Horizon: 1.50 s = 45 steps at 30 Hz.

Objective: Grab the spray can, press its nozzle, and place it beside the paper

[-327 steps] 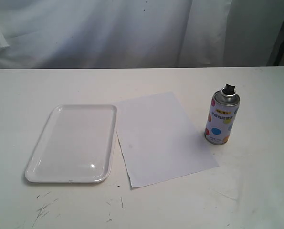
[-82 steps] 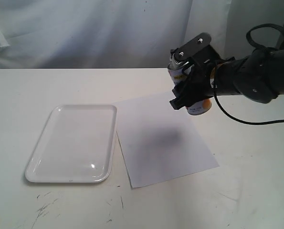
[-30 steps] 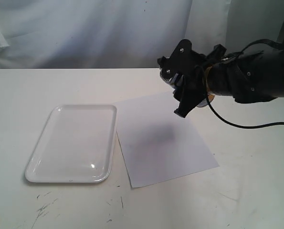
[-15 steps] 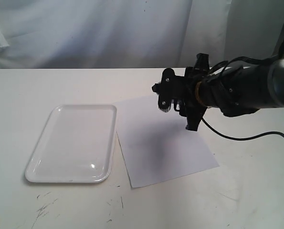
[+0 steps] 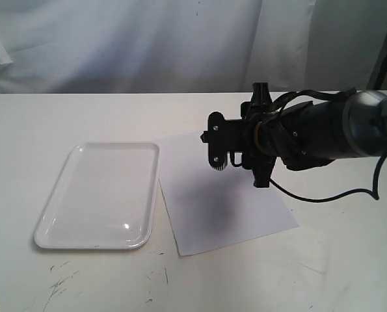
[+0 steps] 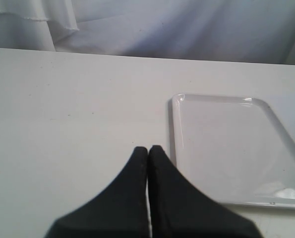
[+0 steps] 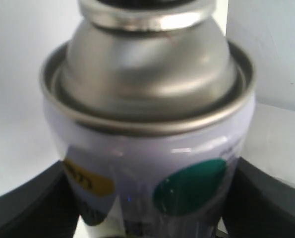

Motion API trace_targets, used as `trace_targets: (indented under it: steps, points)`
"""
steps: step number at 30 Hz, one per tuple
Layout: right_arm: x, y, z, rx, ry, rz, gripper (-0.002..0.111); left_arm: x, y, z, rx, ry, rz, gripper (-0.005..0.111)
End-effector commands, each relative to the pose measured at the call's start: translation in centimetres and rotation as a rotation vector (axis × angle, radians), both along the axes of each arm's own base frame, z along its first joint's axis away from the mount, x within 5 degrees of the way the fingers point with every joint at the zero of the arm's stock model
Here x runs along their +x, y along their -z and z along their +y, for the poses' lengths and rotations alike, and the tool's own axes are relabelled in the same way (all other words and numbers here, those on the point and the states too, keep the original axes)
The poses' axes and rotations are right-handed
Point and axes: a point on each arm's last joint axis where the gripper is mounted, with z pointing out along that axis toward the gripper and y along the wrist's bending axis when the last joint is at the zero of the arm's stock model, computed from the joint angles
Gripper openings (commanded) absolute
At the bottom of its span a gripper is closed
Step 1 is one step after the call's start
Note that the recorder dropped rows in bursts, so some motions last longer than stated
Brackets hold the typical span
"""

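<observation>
Two black fingers of the right pincer grasp the spray can, white body with teal dot, yellow label, silver shoulder; left pincer is clenched.

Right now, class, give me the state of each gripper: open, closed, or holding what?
Left gripper: closed, holding nothing.
Right gripper: closed on the spray can.
</observation>
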Motion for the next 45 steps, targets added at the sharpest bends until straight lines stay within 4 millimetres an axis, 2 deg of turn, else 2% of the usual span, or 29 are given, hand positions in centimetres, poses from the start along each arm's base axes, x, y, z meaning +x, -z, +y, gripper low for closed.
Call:
trace_targets:
  steps: [1, 21, 25, 29, 37, 41, 42, 45]
  points:
    - [0.3, -1.0, 0.0, -0.006, 0.003, -0.036, 0.0, 0.0, 0.1, 0.0, -0.005, 0.005, -0.008, 0.0]
    - [0.2, -1.0, 0.0, 0.034, 0.033, -0.024, 0.0, 0.0, -0.1, 0.0, 0.016, 0.002, -0.025, 0.0]
    - [0.2, -1.0, 0.0, 0.035, 0.031, -0.023, 0.0, 0.3, -1.9, 0.2, 0.015, -0.014, -0.223, 0.0]
    - [0.2, -1.0, 0.2, 0.048, 0.022, -0.016, 0.0, 0.1, -4.3, 0.3, 0.018, -0.034, -0.494, 0.0]
    - [0.1, -0.9, 0.3, 0.087, 0.038, -0.005, 0.0, -0.8, -6.7, 0.5, 0.003, -0.052, -0.77, 0.0]
    - [0.1, -0.9, 0.3, 0.087, 0.038, -0.005, 0.0, -0.9, -6.9, 0.5, -0.158, -0.036, -0.8, 0.0]
    - [0.1, -0.9, 0.3, 0.087, 0.038, -0.005, 0.0, -0.8, -6.7, 0.5, -0.195, -0.032, -0.765, 0.0]
    - [0.1, -0.9, 0.2, 0.087, 0.039, -0.006, 0.0, -0.5, -7.7, 0.4, -0.232, -0.029, -0.664, 0.0]
